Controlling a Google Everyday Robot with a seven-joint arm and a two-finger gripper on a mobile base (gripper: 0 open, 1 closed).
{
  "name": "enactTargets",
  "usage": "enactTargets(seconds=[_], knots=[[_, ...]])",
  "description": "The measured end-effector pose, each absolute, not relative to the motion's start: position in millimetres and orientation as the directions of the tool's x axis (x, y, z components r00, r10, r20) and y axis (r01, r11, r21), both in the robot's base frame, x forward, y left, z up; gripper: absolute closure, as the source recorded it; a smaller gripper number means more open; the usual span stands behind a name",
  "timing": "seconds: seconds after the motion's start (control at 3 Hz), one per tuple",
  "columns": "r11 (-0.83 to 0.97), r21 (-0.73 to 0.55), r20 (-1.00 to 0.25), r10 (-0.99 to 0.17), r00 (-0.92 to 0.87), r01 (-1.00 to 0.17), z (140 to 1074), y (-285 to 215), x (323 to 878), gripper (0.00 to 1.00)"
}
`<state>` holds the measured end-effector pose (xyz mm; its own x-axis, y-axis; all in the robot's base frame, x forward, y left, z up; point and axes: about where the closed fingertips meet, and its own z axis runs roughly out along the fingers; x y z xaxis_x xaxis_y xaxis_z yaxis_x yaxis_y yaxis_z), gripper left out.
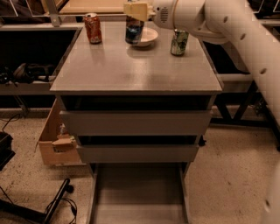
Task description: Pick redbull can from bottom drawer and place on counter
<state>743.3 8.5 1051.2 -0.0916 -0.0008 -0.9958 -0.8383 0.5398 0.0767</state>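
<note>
Found gripper [136, 12] over rear of counter [131, 70], clamped on top of redbull can [133, 29], just beside bowl [148, 36]. Logged red can [92, 28] and green can [179, 42] flanking; bottom drawer [138, 192] pulled out below.

Gripper [136, 10] at back of counter [131, 70], clamped on top of redbull can [133, 31]; arm reaching in from right, above green can [179, 42]. Back row crowded: red-orange can [92, 28] at left, white bowl [148, 37] just beside redbull can, green can at right. Open gap between red-orange can and redbull can. Middle and front of counter free for passage. Bottom drawer [138, 192] pulled out, open from above; upper drawers [135, 123] overhanging its rear. Cardboard box [52, 146] by cabinet's left side.
</note>
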Motion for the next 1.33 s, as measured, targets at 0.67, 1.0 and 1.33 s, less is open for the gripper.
enactTargets(seconds=[0.67,1.0,1.33], knots=[[0.545,0.129,-0.984,-0.029,-0.173,-0.829,965.7,85.4,808.4,1.0],[0.536,0.156,-0.967,-0.089,-0.24,-0.83,912.3,111.6,799.3,1.0],[0.536,0.156,-0.967,-0.089,-0.24,-0.83,919.0,111.6,799.3,0.82]])
